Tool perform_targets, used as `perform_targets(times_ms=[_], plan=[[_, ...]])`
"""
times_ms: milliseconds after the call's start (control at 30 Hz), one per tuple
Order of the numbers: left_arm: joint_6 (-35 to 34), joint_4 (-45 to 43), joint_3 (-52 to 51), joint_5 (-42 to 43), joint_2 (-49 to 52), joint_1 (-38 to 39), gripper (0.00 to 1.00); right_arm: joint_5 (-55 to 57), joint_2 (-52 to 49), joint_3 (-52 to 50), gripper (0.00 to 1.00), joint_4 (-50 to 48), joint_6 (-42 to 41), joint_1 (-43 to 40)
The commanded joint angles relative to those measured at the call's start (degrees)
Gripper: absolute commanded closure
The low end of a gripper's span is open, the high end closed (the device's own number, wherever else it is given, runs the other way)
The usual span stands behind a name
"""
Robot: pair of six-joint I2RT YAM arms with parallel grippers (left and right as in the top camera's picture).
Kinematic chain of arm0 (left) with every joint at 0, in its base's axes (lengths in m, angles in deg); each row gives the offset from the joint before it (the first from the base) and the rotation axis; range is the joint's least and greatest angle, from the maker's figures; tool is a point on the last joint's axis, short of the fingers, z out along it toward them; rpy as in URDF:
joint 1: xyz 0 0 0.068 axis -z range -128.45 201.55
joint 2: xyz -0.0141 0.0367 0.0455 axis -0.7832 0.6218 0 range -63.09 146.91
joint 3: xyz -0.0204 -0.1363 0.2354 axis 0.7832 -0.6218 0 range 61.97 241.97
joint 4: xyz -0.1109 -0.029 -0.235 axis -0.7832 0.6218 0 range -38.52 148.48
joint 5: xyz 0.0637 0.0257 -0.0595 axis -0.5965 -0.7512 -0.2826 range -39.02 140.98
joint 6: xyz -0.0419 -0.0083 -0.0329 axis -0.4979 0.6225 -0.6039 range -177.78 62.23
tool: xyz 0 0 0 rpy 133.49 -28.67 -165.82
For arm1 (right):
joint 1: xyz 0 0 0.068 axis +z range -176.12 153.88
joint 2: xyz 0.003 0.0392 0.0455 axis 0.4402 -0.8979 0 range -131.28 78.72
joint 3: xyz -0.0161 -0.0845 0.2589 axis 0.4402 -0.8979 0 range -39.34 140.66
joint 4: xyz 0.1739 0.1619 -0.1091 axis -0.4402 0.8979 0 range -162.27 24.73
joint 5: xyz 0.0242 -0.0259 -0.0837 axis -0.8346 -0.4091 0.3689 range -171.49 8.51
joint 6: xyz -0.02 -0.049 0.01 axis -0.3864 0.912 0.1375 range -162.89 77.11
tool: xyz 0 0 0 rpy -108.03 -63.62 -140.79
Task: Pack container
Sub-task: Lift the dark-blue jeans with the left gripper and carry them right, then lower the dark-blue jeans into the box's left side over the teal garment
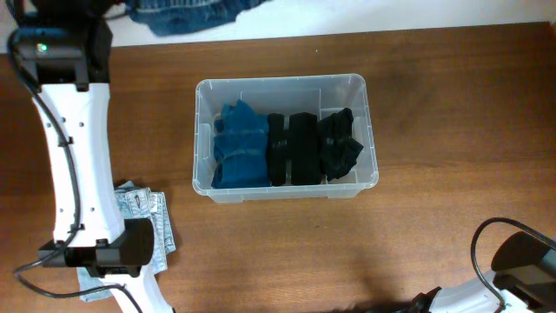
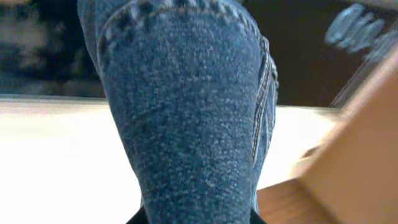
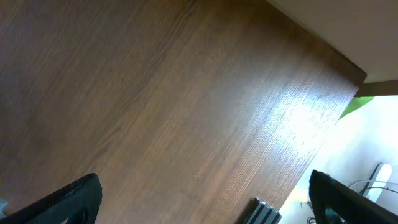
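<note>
Container check: the big clear rectangular plastic bin (image 1: pixel 282 80) sits mid-frame in the overhead view. Its long axis runs left to right, with a blue cloth (image 1: pixel 239 143) and black bundles (image 1: pixel 291 148) inside. The left arm (image 1: pixel 74 156) reaches to the upper left. The left gripper is pinched nearly closed and blue denim jeans (image 2: pixel 186 112) fill its camera, so I'd say it's got them. The bin lies down-right of there. The right gripper (image 3: pixel 202 186) is spread wide and empty over the brown wooden table (image 3: pixel 155 93), lower right.

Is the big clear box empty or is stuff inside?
Not empty. The container holds a blue garment, a folded black garment and a crumpled black garment, side by side.
</note>
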Motion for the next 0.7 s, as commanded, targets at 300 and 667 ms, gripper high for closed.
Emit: perform_targets(times_ms=[300, 667], plan=[[-1.29, 18.27, 1.57, -9.97, -1.86, 8.63, 0.99, 0.92, 1.01, -0.22, 0.02, 0.33, 0.02, -0.11], [-9.51, 31.65, -3.26, -12.11, -0.59, 8.63, 0.99, 0.92, 1.01, -0.22, 0.02, 0.33, 0.00, -0.11]])
